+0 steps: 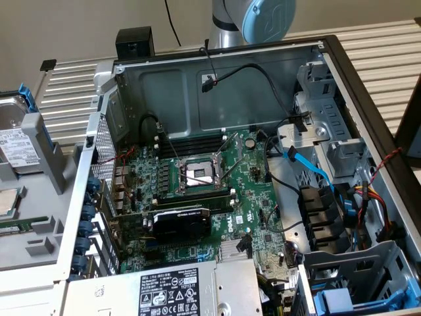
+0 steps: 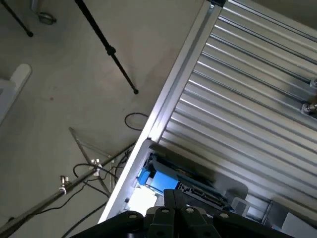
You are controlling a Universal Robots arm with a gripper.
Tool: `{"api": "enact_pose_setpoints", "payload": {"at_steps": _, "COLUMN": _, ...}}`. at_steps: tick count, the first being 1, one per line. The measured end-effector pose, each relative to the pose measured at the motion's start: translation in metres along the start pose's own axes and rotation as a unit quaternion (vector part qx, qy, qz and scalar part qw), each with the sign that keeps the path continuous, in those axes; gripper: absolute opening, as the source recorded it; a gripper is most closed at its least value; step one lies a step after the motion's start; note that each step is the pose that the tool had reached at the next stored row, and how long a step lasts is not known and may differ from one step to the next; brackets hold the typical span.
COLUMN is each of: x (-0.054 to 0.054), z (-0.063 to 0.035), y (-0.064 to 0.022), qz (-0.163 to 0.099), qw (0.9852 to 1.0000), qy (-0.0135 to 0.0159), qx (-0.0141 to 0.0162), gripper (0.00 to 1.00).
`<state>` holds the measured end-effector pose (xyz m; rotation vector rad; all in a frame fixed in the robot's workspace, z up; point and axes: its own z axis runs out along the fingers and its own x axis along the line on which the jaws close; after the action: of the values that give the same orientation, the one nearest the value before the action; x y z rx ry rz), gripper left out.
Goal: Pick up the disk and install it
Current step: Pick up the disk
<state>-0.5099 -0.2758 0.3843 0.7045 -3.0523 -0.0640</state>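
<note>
Gripper (image 2: 174, 199): black fingers clenched together, nothing seen betw. them. Disk (image 1: 14, 141) (image 2: 161, 179) (flat rectangular silver hard drive, white label, bright blue plastic carrier) lies well below fingertips. It sits in grey plastic holder (image 1: 38, 135), exterior view's left, outside open metal PC case (image 1: 164, 85).

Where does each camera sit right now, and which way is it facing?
Exterior view: off the arm and high up, looking down into the open computer case at the motherboard; the robot's arm stands behind the case.
Wrist view: on the wrist, looking down past the shut gripper at the disk, the ribbed tabletop and the floor.
Shared: the disk, at the exterior view's left edge, and the ribbed tabletop.
</note>
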Motion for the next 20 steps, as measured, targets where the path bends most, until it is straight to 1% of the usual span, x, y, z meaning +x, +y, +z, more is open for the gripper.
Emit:
{"api": "enact_pose_setpoints", "payload": {"at_steps": 2, "x": 0.0, "z": 0.0, "y": 0.0001, "qz": -0.017, "qw": 0.9998, "qy": 0.0007, "qx": 0.0, "gripper": 0.11}}
{"api": "enact_pose_setpoints", "payload": {"at_steps": 5, "x": 0.0, "z": 0.0, "y": 0.0001, "qz": -0.045, "qw": 0.999, "qy": 0.0019, "qx": 0.0, "gripper": 0.11}}
{"api": "enact_pose_setpoints", "payload": {"at_steps": 8, "x": 0.0, "z": 0.0, "y": 0.0001, "qz": -0.072, "qw": 0.9974, "qy": 0.003, "qx": -0.0001, "gripper": 0.11}}
{"api": "enact_pose_setpoints", "payload": {"at_steps": 10, "x": 0.0, "z": 0.0, "y": 0.0001, "qz": -0.09, "qw": 0.996, "qy": 0.0037, "qx": -0.0001, "gripper": 0.11}}
{"api": "enact_pose_setpoints", "payload": {"at_steps": 13, "x": 0.0, "z": 0.0, "y": 0.0001, "qz": -0.117, "qw": 0.9932, "qy": 0.0049, "qx": -0.0001, "gripper": 0.11}}
{"api": "enact_pose_setpoints", "payload": {"at_steps": 15, "x": 0.0, "z": 0.0, "y": 0.0001, "qz": -0.136, "qw": 0.9907, "qy": 0.0056, "qx": -0.0001, "gripper": 0.11}}
{"api": "enact_pose_setpoints", "payload": {"at_steps": 17, "x": 0.0, "z": 0.0, "y": 0.0001, "qz": -0.154, "qw": 0.9881, "qy": 0.0064, "qx": -0.0001, "gripper": 0.11}}
{"api": "enact_pose_setpoints", "payload": {"at_steps": 20, "x": 0.0, "z": 0.0001, "y": 0.0001, "qz": -0.181, "qw": 0.9835, "qy": 0.0075, "qx": -0.0002, "gripper": 0.11}}
